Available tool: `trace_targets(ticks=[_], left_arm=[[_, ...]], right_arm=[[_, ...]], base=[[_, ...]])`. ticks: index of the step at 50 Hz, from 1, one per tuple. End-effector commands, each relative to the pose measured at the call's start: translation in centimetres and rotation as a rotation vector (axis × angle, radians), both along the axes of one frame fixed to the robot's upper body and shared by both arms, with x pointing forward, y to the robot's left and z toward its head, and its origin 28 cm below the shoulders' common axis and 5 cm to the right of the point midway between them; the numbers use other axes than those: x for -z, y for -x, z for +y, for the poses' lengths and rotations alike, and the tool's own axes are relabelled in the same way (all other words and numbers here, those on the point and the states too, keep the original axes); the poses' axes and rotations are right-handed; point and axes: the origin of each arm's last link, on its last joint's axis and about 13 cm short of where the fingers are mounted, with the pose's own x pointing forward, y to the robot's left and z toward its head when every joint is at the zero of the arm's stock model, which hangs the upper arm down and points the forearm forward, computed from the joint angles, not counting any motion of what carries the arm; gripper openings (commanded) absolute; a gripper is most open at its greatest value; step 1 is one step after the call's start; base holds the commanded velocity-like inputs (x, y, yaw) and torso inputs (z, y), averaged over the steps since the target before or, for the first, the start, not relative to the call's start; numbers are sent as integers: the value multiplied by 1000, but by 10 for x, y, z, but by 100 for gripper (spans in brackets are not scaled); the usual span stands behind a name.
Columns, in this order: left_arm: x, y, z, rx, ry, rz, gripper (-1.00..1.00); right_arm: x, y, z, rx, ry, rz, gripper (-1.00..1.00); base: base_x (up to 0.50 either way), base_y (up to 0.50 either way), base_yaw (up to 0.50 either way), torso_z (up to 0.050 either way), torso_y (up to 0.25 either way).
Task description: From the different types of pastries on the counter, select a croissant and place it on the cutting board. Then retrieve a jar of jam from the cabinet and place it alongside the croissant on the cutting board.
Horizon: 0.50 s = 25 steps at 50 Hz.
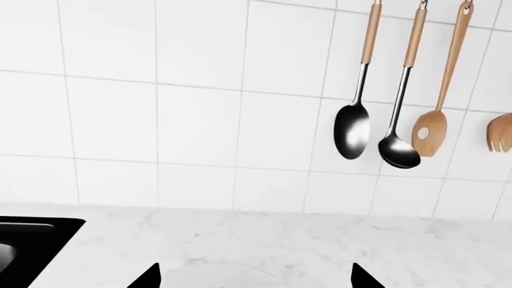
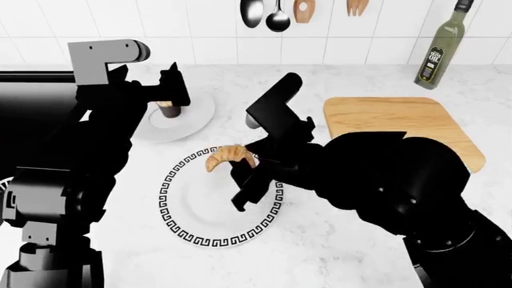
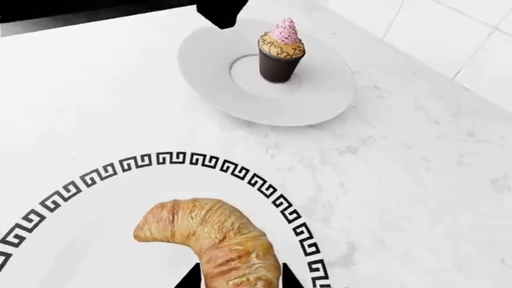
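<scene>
The golden-brown croissant (image 2: 229, 157) is between the jaws of my right gripper (image 2: 244, 163), over the far rim of the round white plate with the black Greek-key rim (image 2: 180, 207). In the right wrist view the croissant (image 3: 210, 237) fills the gap between the two dark jaw tips of the gripper (image 3: 237, 282). The pink-frosted cupcake (image 2: 166, 110) stands on a plain white plate (image 2: 196, 117). My left gripper (image 2: 171, 89) hovers open over that plate. The tan cutting board (image 2: 400, 120) lies bare at the right. The jam jar is out of view.
A dark green oil bottle (image 2: 442, 45) stands behind the board by the tiled wall. Spoons and wooden utensils (image 1: 400, 90) hang on the wall. A black recess (image 1: 28, 243) is set in the marble counter (image 2: 320, 252) at the left.
</scene>
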Motion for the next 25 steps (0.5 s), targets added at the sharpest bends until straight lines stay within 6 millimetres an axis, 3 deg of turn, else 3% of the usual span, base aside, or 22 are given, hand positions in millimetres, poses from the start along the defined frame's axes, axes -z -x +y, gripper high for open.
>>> trace_targets(ticks=[1,12,25], left_arm=[[-1,1,2,2,9,-2,100],[-1,5,0,16,12,-13,100],[1,4,2,14,10,-10,100]], right_arm=[[-53,15,-19,62,-51,-159,-100],[-58,4,-56,239,-3,-167,-100],[-57,-28,-89,425,70,-157,-100]], base=[[0,0,0,0,0],[0,0,0,0,0],[0,0,0,0,0]])
